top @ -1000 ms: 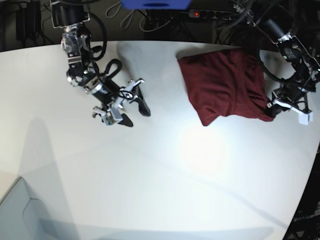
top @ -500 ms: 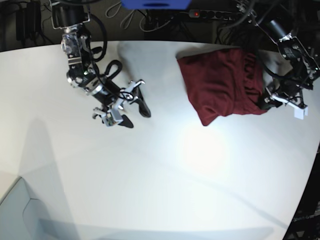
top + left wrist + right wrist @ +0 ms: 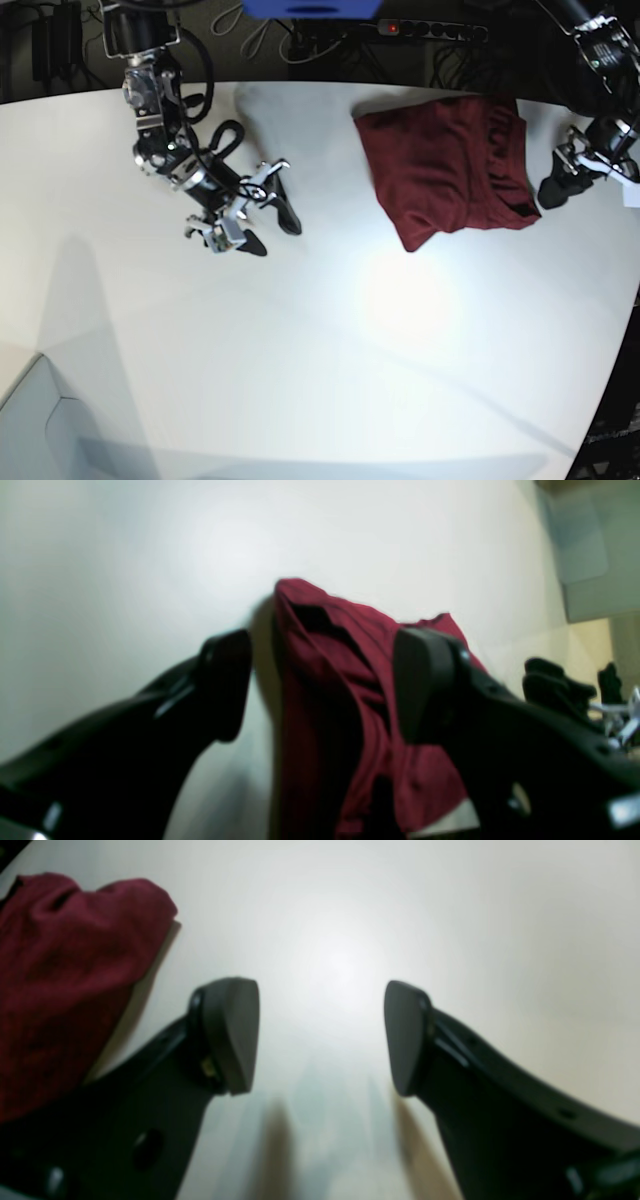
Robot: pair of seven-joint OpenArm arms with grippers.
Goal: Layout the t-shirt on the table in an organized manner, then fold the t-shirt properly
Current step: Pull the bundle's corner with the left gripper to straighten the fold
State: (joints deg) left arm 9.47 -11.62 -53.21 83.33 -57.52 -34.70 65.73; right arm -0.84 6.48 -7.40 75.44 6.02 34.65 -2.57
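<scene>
now t-shirt [image 3: 445, 170] just beside left pincer [image 3: 577, 178]; apart

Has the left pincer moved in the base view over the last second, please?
Yes. The left pincer has let go and moved up and away from the crumpled dark maroon t-shirt, toward the white table's far edge.

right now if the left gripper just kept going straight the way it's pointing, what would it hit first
Most likely the t-shirt. In the left wrist view the left gripper is open, and the crumpled maroon fabric lies directly ahead between its jaws, on the table. How far off the cloth lies is hard to judge.
</scene>
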